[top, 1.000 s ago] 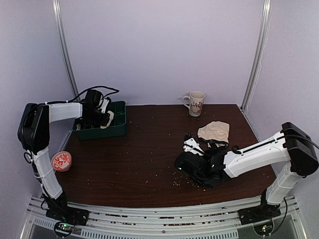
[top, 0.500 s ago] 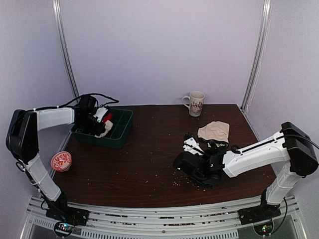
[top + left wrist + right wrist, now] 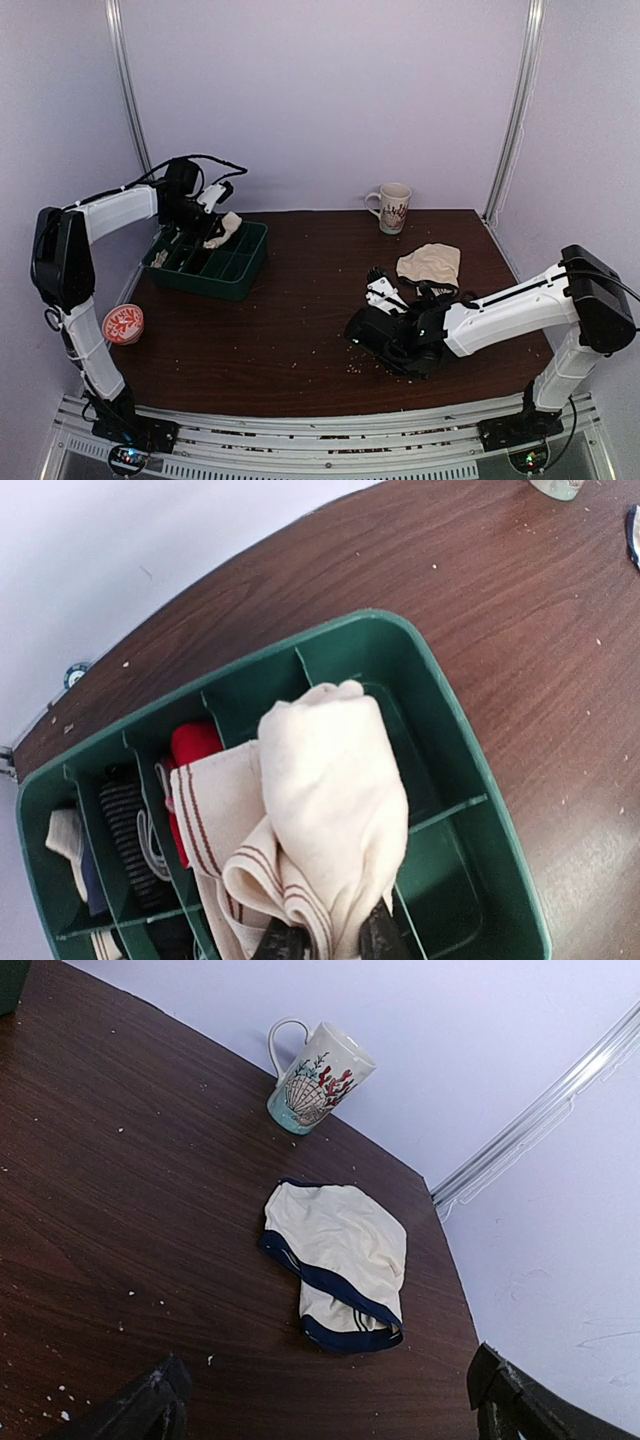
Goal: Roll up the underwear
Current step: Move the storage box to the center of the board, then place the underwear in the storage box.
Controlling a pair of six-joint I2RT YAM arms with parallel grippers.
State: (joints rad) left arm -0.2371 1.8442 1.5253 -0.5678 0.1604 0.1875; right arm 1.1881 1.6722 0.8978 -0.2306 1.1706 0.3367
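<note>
The dark brown wooden table (image 3: pixel 300 310) carried everything inspected. At its far left corner sat the green plastic divided tray (image 3: pixel 245 275), with folded red, dark striped and pale items in the compartments along one side and the compartments toward the table's middle bare. The left gripper (image 3: pixel 212 225) hung above that tray, jaws clenched on the rolled cream cloth bundle with thin red-brown stripes (image 3: pixel 325 800). The bundle appeared clear of the dividers, though the wrist view was too steep to confirm that. The cream fabric underwear with navy trim (image 3: pixel 340 1245) lay loose and crumpled on the far right of the table, folded over itself and unrolled, near the white ceramic mug with a shell and coral print (image 3: pixel 315 1080) but apart from it. The right gripper (image 3: pixel 330 1410) rested low near the table's middle, jaws spread wide and grasping nothing, aimed toward that underwear and well short of it. In judgement, the garment was light, soft and limp. It would sag and unfold if lifted by one point, and would slide readily on the smooth wood. The firmer navy waistband edge offered the best hold, ideally pinned at one end while the other end was turned over. A small round red-and-white patterned disc (image 3: pixel 123 323) sat at the table's left edge, beside the left arm. Pale crumbs (image 3: pixel 355 368) were scattered over the near side of the table.
</note>
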